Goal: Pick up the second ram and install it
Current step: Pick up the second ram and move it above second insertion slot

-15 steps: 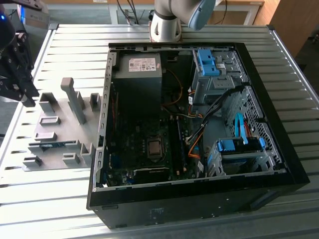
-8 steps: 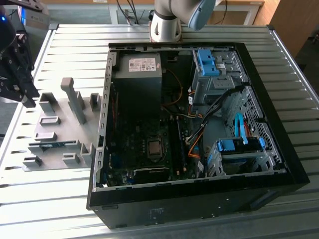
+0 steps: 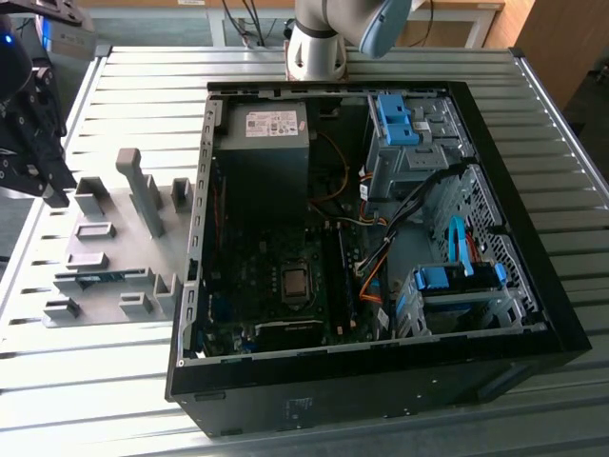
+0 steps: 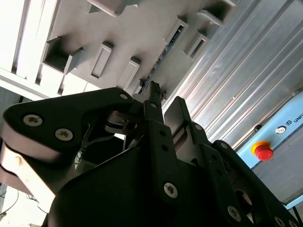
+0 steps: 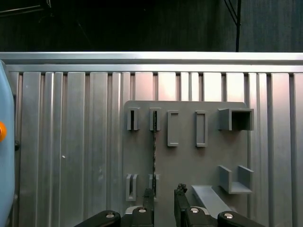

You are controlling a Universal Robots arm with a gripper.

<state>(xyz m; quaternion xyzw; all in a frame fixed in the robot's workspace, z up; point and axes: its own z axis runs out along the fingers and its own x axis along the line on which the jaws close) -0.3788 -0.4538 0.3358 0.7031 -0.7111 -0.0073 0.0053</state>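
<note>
The second ram [image 3: 100,278] is a thin blue stick standing on edge in a slot of the grey fixture plate [image 3: 114,205], at the exterior view's left. In the first wrist view the ram [image 5: 154,151] is a dark thin line running between two pairs of slot blocks. It also appears in the second wrist view as a narrow strip [image 4: 166,46]. My gripper [image 3: 55,195] hangs above the plate's outer side, apart from the stick. Its fingertips [image 5: 164,193] stand open with nothing between them, and one finger [image 5: 148,195] lines up close to the stick's near end. My gripper [image 4: 165,100] holds nothing.
An open black computer case [image 3: 533,286] lies on the ribbed metal table [image 3: 143,71], with the green motherboard [image 3: 276,286] and its long black slots [image 3: 338,276] inside. The arm's base [image 3: 319,48] stands behind the case. Grey fixture blocks [image 3: 143,190] rise from the plate.
</note>
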